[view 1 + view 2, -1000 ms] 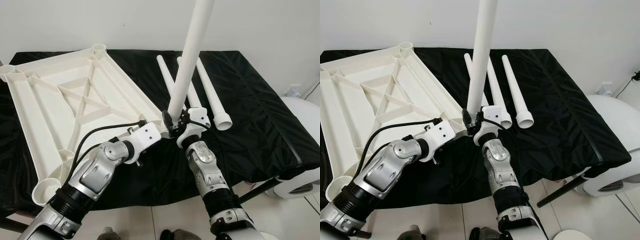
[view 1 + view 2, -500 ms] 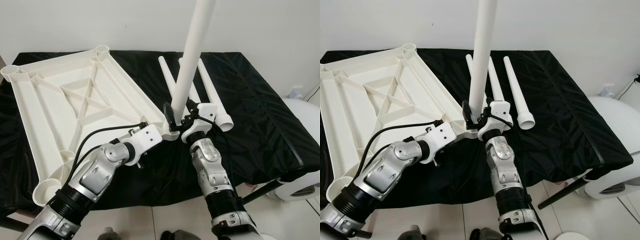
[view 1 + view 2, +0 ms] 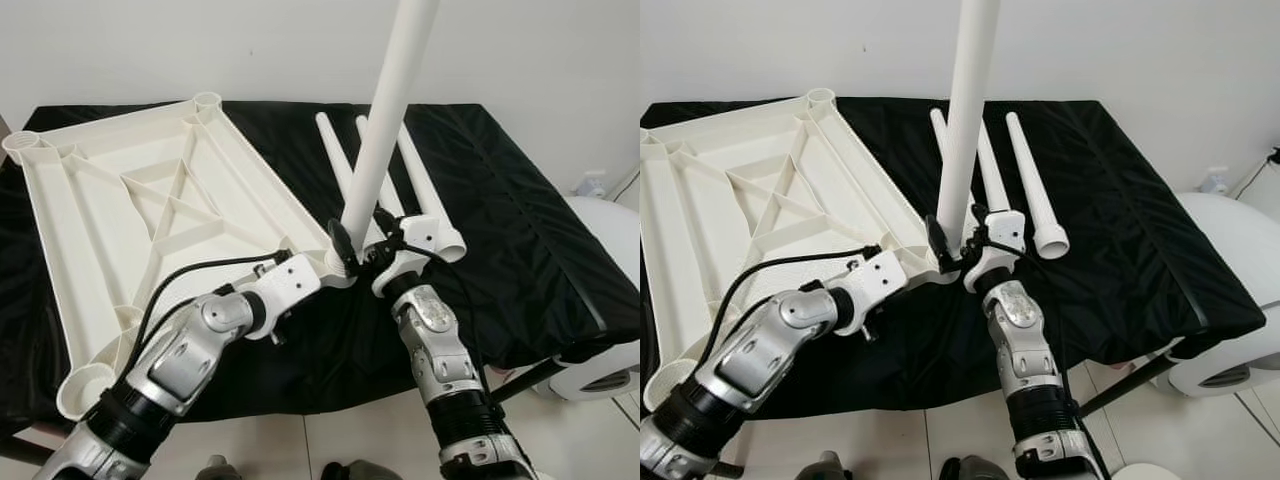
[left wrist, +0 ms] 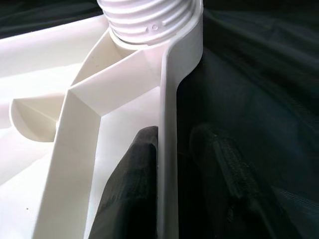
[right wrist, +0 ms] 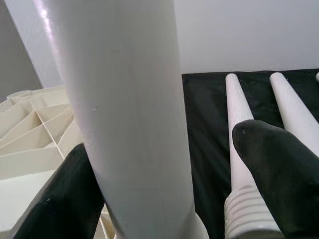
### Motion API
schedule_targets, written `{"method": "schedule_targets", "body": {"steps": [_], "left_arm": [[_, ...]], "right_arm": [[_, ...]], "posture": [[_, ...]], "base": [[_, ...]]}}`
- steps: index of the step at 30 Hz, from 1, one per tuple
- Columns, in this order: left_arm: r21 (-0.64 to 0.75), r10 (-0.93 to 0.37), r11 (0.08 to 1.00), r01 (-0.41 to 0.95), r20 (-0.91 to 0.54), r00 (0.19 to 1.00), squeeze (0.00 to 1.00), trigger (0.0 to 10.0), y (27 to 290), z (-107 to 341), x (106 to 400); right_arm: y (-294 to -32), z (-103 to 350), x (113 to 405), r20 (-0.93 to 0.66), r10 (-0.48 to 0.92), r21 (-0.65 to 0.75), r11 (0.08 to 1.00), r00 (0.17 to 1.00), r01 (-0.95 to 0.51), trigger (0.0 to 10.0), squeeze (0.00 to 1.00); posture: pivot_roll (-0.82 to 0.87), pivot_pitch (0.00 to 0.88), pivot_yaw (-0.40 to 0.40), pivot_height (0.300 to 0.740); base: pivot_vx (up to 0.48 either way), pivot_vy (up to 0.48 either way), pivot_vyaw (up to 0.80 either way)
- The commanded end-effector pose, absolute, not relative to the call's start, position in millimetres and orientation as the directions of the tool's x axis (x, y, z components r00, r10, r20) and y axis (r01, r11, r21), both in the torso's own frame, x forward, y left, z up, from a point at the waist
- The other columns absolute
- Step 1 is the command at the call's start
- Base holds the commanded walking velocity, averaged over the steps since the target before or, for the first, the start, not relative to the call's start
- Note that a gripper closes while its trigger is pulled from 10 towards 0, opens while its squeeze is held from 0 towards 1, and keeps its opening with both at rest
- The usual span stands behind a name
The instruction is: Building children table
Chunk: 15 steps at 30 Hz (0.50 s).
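A white ribbed tabletop [image 3: 150,190] lies upside down on the black cloth. One white leg [image 3: 385,120] stands upright in its near right corner socket, threads [image 4: 149,20] showing at the base. My right gripper [image 5: 162,144] is open around the leg's lower end; one finger [image 5: 60,199] touches it and the other finger [image 5: 274,164] stands a little off. My left gripper [image 4: 172,139] is shut on the tabletop's rim beside that socket, one finger [image 4: 132,189] inside the wall, the other outside. Three loose legs [image 3: 1030,180] lie behind on the cloth.
The black cloth [image 3: 520,230] covers a table against a white wall. Open sockets sit at the far corner [image 3: 207,101], the left corner [image 3: 20,143] and the near left corner [image 3: 85,380]. A white rounded object [image 3: 600,290] stands to the right, off the table.
My right wrist has swung round the upright leg's base toward its right side. The left gripper has kept its hold on the rim. The camera has shifted slightly.
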<state>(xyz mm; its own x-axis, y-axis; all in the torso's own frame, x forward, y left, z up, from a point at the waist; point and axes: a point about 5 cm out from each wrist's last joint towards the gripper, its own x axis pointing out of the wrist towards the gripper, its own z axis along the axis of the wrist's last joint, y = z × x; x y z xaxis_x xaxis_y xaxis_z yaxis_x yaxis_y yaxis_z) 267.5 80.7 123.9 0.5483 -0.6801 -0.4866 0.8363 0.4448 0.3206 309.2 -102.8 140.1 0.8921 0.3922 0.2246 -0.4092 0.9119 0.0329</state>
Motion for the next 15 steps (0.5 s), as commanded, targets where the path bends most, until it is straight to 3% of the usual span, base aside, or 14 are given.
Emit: {"method": "schedule_targets", "body": {"steps": [1,10,15], "left_arm": [[0.236,-0.745,0.339,0.911,-0.523,0.413,0.00,10.0,75.0,120.9,255.8],[0.234,-0.759,0.341,0.910,-0.503,0.414,0.00,10.0,74.5,127.2,252.5],[0.233,-0.744,0.365,0.901,-0.509,0.433,0.00,10.0,75.3,124.1,255.2]], "right_arm": [[-105.8,138.8,311.6,0.210,0.387,0.035,0.915,0.898,-0.403,10.0,0.00],[-106.8,139.5,312.9,0.191,0.445,0.007,0.891,0.875,-0.455,10.0,0.00],[-107.9,131.0,308.7,0.135,0.558,-0.029,0.828,0.819,-0.560,10.0,0.00]], "posture": [[0.03,0.007,-0.059,0.740],[0.03,0.006,-0.062,0.740],[0.03,0.005,-0.062,0.740]], "base": [[0.000,0.000,0.00],[0.000,0.000,0.00],[0.000,0.000,0.00]]}}
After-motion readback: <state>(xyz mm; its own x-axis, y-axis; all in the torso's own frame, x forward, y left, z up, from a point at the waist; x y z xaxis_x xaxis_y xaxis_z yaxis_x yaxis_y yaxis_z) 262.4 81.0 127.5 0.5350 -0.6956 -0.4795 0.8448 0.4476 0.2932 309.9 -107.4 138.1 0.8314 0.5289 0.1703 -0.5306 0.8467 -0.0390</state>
